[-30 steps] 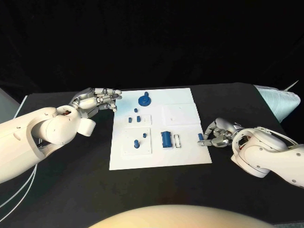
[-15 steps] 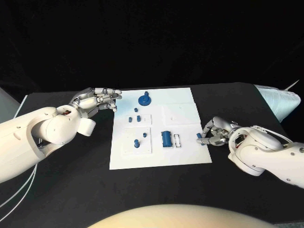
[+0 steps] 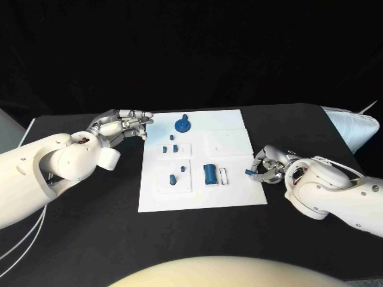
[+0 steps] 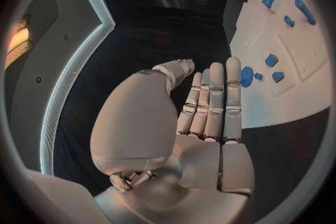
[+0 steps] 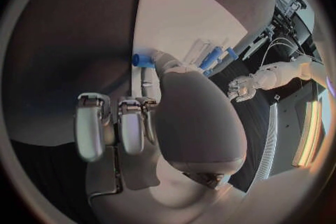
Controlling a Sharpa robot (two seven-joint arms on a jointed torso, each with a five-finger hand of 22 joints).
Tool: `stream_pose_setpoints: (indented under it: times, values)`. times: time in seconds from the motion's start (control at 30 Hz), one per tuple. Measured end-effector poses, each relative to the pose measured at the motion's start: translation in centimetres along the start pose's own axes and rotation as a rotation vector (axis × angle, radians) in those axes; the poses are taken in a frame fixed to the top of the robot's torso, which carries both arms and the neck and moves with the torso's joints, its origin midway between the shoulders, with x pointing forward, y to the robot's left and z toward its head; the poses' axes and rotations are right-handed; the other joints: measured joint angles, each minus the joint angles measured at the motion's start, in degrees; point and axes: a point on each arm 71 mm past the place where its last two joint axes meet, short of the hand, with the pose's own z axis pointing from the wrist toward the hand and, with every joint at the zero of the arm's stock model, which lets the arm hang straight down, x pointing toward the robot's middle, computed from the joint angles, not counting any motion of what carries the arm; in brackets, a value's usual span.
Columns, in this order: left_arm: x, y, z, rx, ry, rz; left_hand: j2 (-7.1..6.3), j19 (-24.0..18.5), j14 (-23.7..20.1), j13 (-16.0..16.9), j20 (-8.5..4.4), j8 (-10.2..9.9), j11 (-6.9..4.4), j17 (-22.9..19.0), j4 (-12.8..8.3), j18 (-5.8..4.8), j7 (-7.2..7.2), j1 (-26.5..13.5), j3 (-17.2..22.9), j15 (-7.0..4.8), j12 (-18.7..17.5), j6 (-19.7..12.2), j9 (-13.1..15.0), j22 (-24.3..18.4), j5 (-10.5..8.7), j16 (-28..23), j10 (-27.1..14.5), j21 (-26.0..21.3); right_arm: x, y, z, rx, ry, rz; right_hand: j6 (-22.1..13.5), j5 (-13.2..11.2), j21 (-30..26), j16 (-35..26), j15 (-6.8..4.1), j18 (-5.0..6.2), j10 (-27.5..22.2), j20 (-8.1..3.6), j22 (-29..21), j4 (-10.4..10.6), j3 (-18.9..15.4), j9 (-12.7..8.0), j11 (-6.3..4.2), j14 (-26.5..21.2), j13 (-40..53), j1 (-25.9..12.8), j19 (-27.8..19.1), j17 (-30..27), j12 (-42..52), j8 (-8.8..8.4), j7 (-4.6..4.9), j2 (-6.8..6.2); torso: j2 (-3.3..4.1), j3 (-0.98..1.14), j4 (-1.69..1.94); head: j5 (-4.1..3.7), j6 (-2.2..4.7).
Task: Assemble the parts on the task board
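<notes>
White task board (image 3: 234, 194) flat in the middle of the black table (image 3: 97, 239), long side running away from the robot. On the board: a round blue part with a knob (image 3: 183, 125) at the far end; two small blue pieces (image 3: 169, 149) side by side and a small upright peg (image 3: 172, 139) just behind them; nearer, on the left raised panel, a blue peg (image 3: 172, 178) and a small piece (image 3: 182, 169) beside it; in the middle, a larger blue cylinder (image 3: 210, 174) lying lengthwise, a small white slot piece (image 3: 225, 177) just to its right. Right hand (image 3: 267, 166) at the board's right edge, level with the cylinder, fingers curled in around a small blue part (image 3: 251, 173), pinched and held over the board's rim; same blue piece at the fingertips in the right wrist view (image 5: 142, 59), just at the board's edge. Left hand (image 3: 121, 126) beside the board's far left corner, near the round knobbed part, not touching the board; fingers straight and close together, thumb apart, nothing held, as plain in the left wrist view (image 4: 210, 106)
</notes>
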Motion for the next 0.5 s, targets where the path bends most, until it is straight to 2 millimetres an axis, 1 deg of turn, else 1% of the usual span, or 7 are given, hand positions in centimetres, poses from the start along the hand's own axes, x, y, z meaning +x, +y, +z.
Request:
stream_pose_setpoints:
  times: [0.03,0.1,0.17,0.27,0.4,0.43,0.5]
  values:
    - [0.0,0.0,0.0,0.000,0.000,0.000,0.00,0.00,0.00,0.00,0.00,0.00,0.00,0.00,0.00,0.00,0.00,0.00,0.00,0.00,0.00,0.00,0.00,0.00,0.00,0.00,0.00,0.00,0.0,0.0,0.0,-0.001,0.000,-0.002,-0.01,0.35,0.00,0.00,0.00,0.00,0.00,0.00,0.00,0.09,0.34,0.00,0.00,0.00,0.00,-0.01,0.00,0.00,0.00,-0.02,0.01,-0.01,0.00,0.00,0.00,-0.01,0.01]
    - [0.0,0.0,0.0,0.000,0.000,0.000,0.00,0.00,0.00,0.00,0.00,0.00,0.00,0.00,0.00,0.00,0.00,0.00,0.00,0.00,0.00,0.00,0.00,0.00,0.00,0.00,0.00,0.00,0.0,0.1,0.0,-0.004,-0.002,-0.008,0.13,1.67,0.00,0.00,0.00,0.00,0.00,0.00,0.00,0.14,1.65,-0.01,0.00,0.00,0.00,-0.54,0.00,0.00,0.00,-0.22,-0.13,-0.54,0.00,0.00,-0.01,-0.05,0.05]
    - [0.0,0.0,0.0,-0.001,0.000,0.000,0.00,0.00,0.00,0.00,0.00,0.00,0.00,0.00,0.00,0.00,0.00,0.00,0.00,0.00,0.00,0.00,0.00,0.00,0.00,0.00,0.00,0.00,0.1,0.3,-0.1,-0.007,-0.003,-0.013,0.31,3.94,0.23,0.00,0.00,0.00,0.00,0.00,0.00,0.38,3.05,-0.09,0.00,0.00,0.00,-1.09,0.00,0.00,0.00,-0.35,-0.31,-1.08,0.00,0.00,-0.01,-0.05,0.08]
    - [0.0,0.0,0.0,-0.001,0.000,0.000,0.00,0.00,0.00,0.00,0.00,0.00,0.00,-0.01,0.00,0.00,0.00,0.00,0.00,0.00,0.00,0.00,0.00,0.00,0.00,0.00,0.00,0.00,0.1,0.3,-0.2,-0.008,-0.007,-0.018,0.31,5.99,0.50,0.00,0.00,0.00,0.00,0.00,0.00,0.76,4.28,-0.11,0.00,0.00,0.00,-2.03,0.00,0.00,0.00,-0.28,-0.31,-1.78,0.00,0.00,-0.01,-0.07,0.09]
    - [-0.1,0.0,-0.1,-0.001,-0.001,0.001,0.00,0.00,0.00,0.01,0.00,0.00,0.00,-0.01,0.00,0.00,0.00,0.00,0.00,0.00,0.00,0.00,0.00,0.00,0.00,0.00,0.00,0.00,0.3,0.6,-0.7,-0.013,-0.004,-0.008,0.52,8.87,1.55,0.00,0.00,-0.06,0.00,0.00,0.00,0.94,6.15,-0.22,0.00,0.00,-0.01,-4.26,0.00,0.00,0.00,0.08,-0.54,-1.64,0.01,-0.01,-0.02,-0.07,0.09]
    - [-0.1,0.0,-0.1,-0.001,-0.001,0.001,0.00,0.00,0.00,0.01,0.00,0.00,0.00,-0.01,0.00,0.00,0.00,0.00,0.00,0.00,0.00,0.00,0.00,0.00,0.00,0.00,0.00,0.00,0.4,0.7,-0.8,-0.016,-0.001,-0.003,0.53,9.19,1.72,0.00,0.00,-0.57,0.00,0.00,0.00,0.93,6.46,-0.21,0.00,0.00,-0.01,-4.42,0.00,0.00,0.00,0.11,-0.56,-1.48,0.01,0.00,-0.02,-0.07,0.09]
    - [-0.1,0.0,-0.1,-0.001,-0.002,0.001,0.00,0.00,0.00,0.01,0.00,0.00,0.00,-0.01,0.00,0.00,0.00,0.00,0.00,0.00,0.00,0.00,0.01,0.01,0.00,0.00,0.00,0.00,0.4,1.2,-1.1,-0.024,0.003,0.014,0.52,9.98,2.19,0.00,-0.34,-0.89,-0.18,0.00,-0.01,0.96,7.45,0.08,-0.23,-0.08,-0.01,-5.54,0.00,0.00,0.00,0.39,-0.57,-1.10,0.01,0.00,-0.03,-0.04,0.09]
